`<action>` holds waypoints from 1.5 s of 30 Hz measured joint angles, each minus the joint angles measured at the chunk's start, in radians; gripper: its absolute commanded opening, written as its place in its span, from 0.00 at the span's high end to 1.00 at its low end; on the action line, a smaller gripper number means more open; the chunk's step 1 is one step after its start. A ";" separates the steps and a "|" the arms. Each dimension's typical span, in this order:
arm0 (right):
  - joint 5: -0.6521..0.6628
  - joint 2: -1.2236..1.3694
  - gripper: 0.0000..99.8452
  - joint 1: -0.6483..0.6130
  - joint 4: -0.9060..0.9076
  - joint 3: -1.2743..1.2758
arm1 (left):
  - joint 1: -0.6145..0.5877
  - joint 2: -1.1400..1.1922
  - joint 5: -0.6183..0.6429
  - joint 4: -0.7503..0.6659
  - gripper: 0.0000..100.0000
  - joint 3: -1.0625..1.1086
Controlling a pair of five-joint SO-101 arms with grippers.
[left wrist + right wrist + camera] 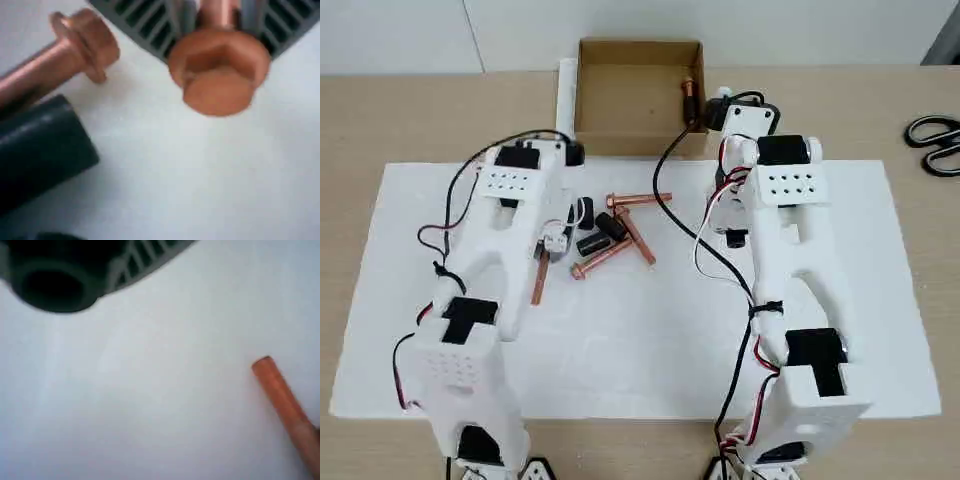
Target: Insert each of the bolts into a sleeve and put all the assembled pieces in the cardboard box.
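**Bolt and sleeve in hand, mating comes next**

My left gripper (pixel 548 250) is clamped on a copper bolt (pixel 216 75), and my right gripper (pixel 734 236) grips a black sleeve (pixel 54 286). Next, I judge, the shaft must line up with the bore. Beyond lie loose bolts (pixel 638 200) and loose sleeves (pixel 593 243). Farthest off, the cardboard box (pixel 630 100) holds what looks like one assembled piece (pixel 688 95).

No text, label, number or sign can be read anywhere: cardboard box (pixel 630 100) shows plain walls, white mat (pixel 650 340) in front of it is unmarked.
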 measured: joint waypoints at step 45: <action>0.219 -1.752 1.00 -0.127 -0.388 1.247 | 0.057 -0.505 0.129 -0.100 1.00 0.049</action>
